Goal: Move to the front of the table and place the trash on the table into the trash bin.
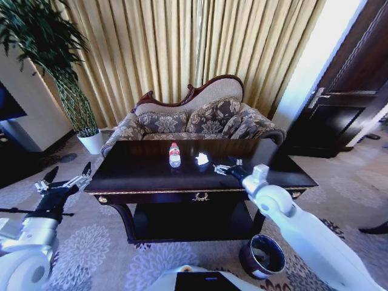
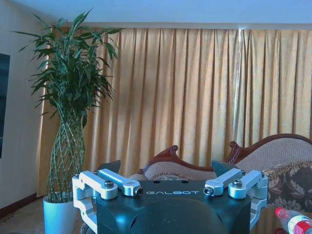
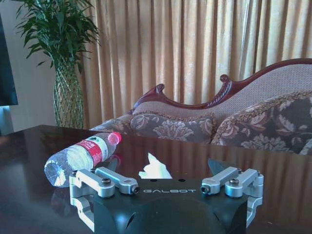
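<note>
One bottle (image 1: 174,155), one crumpled paper (image 1: 202,159)

Bright daylight through the curtains (image 1: 182,48) glares on the glossy table (image 1: 139,167).

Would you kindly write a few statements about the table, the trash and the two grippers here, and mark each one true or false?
1. The bottle lies on its side on the table. True.
2. The crumpled white paper is already in the trash bin. False: it lies on the table, beside the bottle.
3. The right gripper is over the tabletop with open fingers. True.
4. The left gripper holds the bottle. False: it is open, off the table's left end.
5. The trash bin stands on the table's lower shelf. False: it stands on the carpet in front.
</note>
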You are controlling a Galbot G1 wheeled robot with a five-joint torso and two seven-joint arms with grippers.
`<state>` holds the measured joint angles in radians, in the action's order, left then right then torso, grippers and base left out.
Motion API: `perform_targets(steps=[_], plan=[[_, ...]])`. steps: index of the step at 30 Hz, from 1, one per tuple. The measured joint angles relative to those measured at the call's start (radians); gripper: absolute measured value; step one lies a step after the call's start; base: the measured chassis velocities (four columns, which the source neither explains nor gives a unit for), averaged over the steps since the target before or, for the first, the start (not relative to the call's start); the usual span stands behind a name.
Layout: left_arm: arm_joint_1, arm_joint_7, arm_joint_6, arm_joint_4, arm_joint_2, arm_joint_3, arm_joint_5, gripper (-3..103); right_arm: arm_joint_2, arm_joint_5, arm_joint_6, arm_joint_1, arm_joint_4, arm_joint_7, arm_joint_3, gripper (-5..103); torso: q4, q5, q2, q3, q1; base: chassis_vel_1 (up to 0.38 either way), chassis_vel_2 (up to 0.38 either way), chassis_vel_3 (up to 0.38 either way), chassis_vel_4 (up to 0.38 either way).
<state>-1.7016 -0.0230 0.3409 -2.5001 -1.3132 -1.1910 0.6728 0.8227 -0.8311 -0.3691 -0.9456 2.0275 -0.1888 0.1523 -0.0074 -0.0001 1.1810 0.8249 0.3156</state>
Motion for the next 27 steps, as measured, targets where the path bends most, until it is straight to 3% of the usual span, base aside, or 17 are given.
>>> perform_targets(steps=[13,27], plan=[[0.001,-0.008,0.0,0.0,-0.017,0.003,-0.011,100,0.078,0.021,0.001,0.154,-0.181,-0.016,-0.17,100,-0.0001,0.0,0.0,0.0,0.0,0.0,0.0,0.0,0.0],[0.001,-0.007,0.0,0.0,-0.029,0.006,-0.012,100,0.137,0.08,0.015,0.228,-0.297,-0.012,-0.218,100,-0.0001,0.0001,0.0,0.0,0.0,0.0,0.0,0.0,0.0]])
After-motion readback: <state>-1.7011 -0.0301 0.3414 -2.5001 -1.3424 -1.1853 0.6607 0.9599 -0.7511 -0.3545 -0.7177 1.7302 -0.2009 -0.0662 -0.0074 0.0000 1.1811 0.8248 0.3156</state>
